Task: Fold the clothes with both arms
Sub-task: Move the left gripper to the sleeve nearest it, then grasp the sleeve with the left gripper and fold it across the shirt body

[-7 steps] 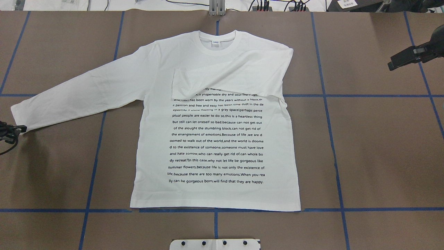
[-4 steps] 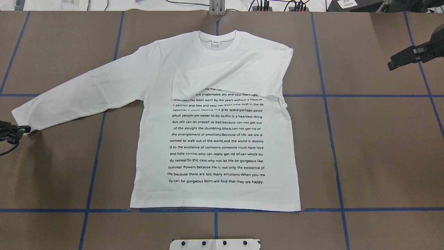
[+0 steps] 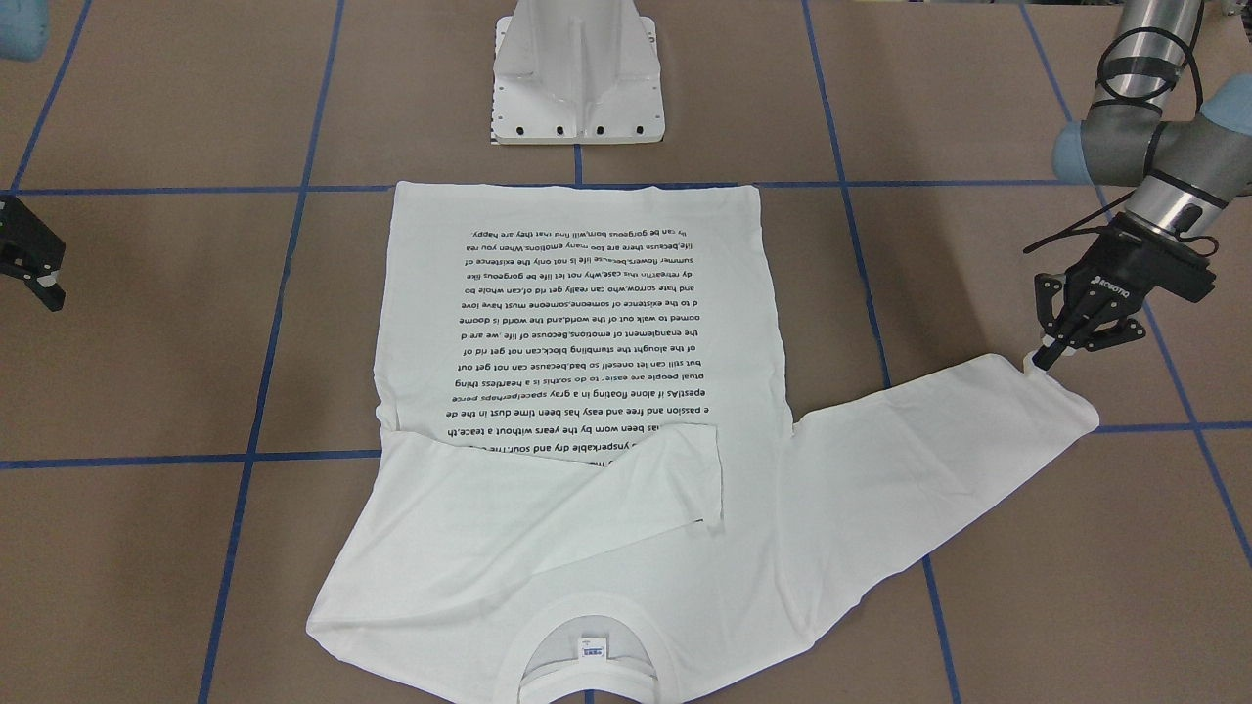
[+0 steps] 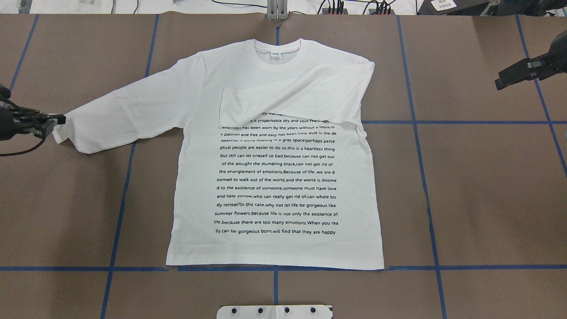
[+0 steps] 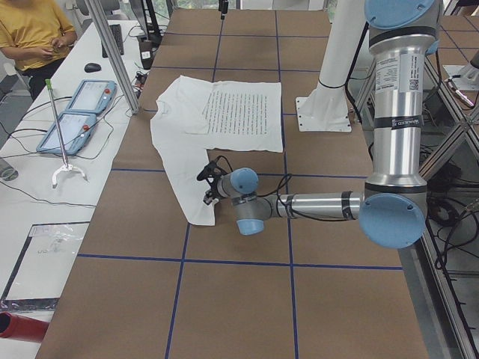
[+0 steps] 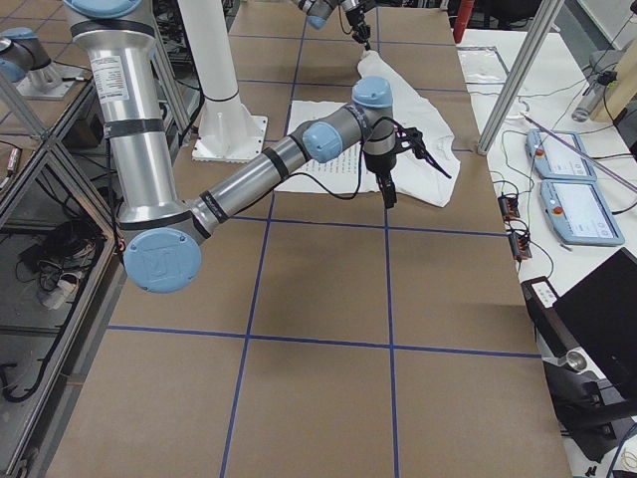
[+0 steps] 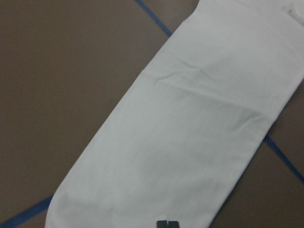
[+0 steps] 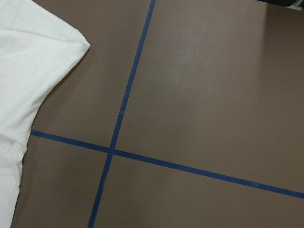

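Observation:
The white long-sleeved T-shirt (image 4: 274, 177) lies flat on the brown table, printed text up, collar (image 4: 277, 55) at the far side. One sleeve (image 4: 301, 99) is folded across the chest. The other sleeve (image 4: 124, 115) stretches out to the side, its cuff end lifted. My left gripper (image 4: 55, 120) (image 3: 1039, 364) is shut on that cuff; the left wrist view shows the closed fingertips (image 7: 167, 223) over the sleeve. My right gripper (image 4: 498, 84) (image 3: 49, 293) hovers over bare table well off the shirt's other side. It holds nothing and looks open; its wrist view shows no fingertips.
The white pedestal base (image 3: 577, 88) stands at the robot's edge near the shirt's hem. Blue tape lines (image 4: 436, 221) grid the table. Beyond the far edge, a side bench carries two tablets (image 5: 75, 112), and a seated person in a yellow top (image 5: 30, 30) is there.
My left gripper has carried the cuff up off the table, toward the far side and inward toward the shirt body, so the sleeve lies shorter. The right arm has barely moved.

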Controlling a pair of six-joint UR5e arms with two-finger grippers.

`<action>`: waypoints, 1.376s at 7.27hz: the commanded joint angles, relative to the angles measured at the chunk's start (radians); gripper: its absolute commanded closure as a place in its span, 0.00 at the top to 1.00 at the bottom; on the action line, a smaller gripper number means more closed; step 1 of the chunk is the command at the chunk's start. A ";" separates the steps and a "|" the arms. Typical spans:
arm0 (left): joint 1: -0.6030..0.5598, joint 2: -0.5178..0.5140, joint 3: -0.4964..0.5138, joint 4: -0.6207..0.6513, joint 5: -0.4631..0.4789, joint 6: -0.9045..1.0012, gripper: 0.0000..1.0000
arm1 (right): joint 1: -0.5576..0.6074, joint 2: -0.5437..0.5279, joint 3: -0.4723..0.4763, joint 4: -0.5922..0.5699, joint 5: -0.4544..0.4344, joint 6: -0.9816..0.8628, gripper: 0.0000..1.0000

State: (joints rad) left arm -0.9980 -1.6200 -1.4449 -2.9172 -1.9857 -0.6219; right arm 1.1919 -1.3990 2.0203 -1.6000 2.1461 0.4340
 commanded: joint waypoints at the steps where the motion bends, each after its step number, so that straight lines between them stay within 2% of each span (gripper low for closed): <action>1: -0.008 -0.189 0.000 0.164 -0.002 -0.083 0.00 | 0.000 0.002 -0.005 0.000 -0.002 0.000 1.00; 3: -0.005 -0.410 0.003 0.437 0.004 -0.114 0.00 | 0.000 0.003 -0.009 0.000 -0.002 0.002 1.00; 4: 0.004 -0.507 0.003 0.534 0.004 -0.190 0.00 | 0.000 0.006 -0.012 0.000 -0.002 0.002 1.00; 6: 0.079 -0.694 0.020 0.645 0.013 -0.399 0.00 | 0.000 0.006 -0.015 0.000 -0.003 0.002 1.00; 7: 0.155 -0.778 0.023 0.708 0.109 -0.497 0.00 | 0.000 0.006 -0.017 0.000 -0.003 0.002 1.00; 8: 0.236 -0.840 0.078 0.714 0.210 -0.551 0.00 | 0.000 0.006 -0.017 0.000 -0.003 0.002 1.00; 10: 0.349 -0.879 0.125 0.705 0.287 -0.593 0.00 | 0.000 0.008 -0.026 0.000 -0.003 0.002 1.00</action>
State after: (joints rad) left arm -0.7202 -2.4685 -1.3486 -2.2118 -1.7530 -1.1799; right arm 1.1919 -1.3924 1.9986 -1.5999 2.1430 0.4357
